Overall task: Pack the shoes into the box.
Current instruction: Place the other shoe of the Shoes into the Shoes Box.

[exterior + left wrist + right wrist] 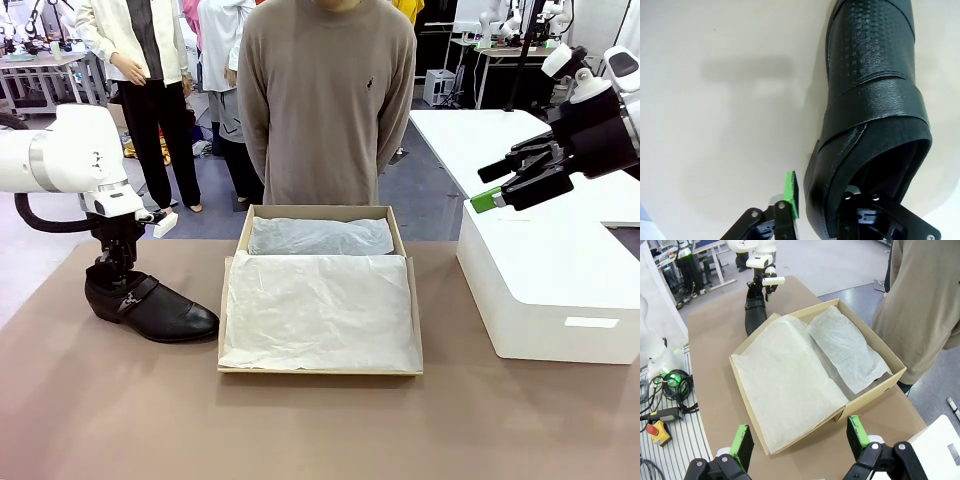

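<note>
Operator, findings at your station are as follows.

The left gripper points straight down into the heel opening of one black dress shoe. Your left wrist camera shows one finger inside the shoe and the other outside, so the jaws straddle the leather side wall. The outer green pad stands just beside that wall. A thin pale strip seems to separate them, so I cannot tell whether the grip is made.

The shoe stands upright on its sole on the brown table, to your left of the box and apart from it. Its pointed toe is angled toward the box's near corner. The buckled strap faces the front camera.

The tan cardboard box sits mid-table in front of the person. A large sheet of white tissue paper is spread across its near part, and a second sheet lies lower at the far end.

The right gripper hovers above the white block on your right. Its jaws are spread wide and hold nothing.
</note>
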`<control>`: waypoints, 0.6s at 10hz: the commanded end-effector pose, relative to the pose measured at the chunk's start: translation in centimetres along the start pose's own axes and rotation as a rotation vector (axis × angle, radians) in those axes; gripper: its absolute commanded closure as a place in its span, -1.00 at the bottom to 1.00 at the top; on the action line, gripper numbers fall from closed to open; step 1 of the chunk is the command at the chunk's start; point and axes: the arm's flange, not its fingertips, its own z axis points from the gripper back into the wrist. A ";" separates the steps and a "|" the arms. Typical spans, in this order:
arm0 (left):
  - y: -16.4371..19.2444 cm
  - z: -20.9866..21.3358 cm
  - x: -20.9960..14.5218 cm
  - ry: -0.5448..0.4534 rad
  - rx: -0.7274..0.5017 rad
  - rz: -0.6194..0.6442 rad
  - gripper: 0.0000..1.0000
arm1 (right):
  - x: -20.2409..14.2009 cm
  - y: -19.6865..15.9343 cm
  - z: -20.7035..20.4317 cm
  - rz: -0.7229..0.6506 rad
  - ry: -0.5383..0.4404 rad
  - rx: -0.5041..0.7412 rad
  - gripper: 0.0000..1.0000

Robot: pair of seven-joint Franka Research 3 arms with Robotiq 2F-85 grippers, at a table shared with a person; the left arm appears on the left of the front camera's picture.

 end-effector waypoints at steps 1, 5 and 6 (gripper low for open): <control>-0.6 0.4 -0.2 0.005 0.007 -0.030 1.00 | 0.0 -0.3 -0.3 0.023 -0.036 0.006 -1.00; -1.1 0.9 -0.2 0.036 0.029 -0.044 1.00 | 0.0 -0.3 -0.3 0.023 -0.036 0.006 -1.00; -1.5 1.5 -0.4 0.038 0.035 -0.042 1.00 | 0.0 -0.3 -0.3 0.023 -0.036 0.006 -1.00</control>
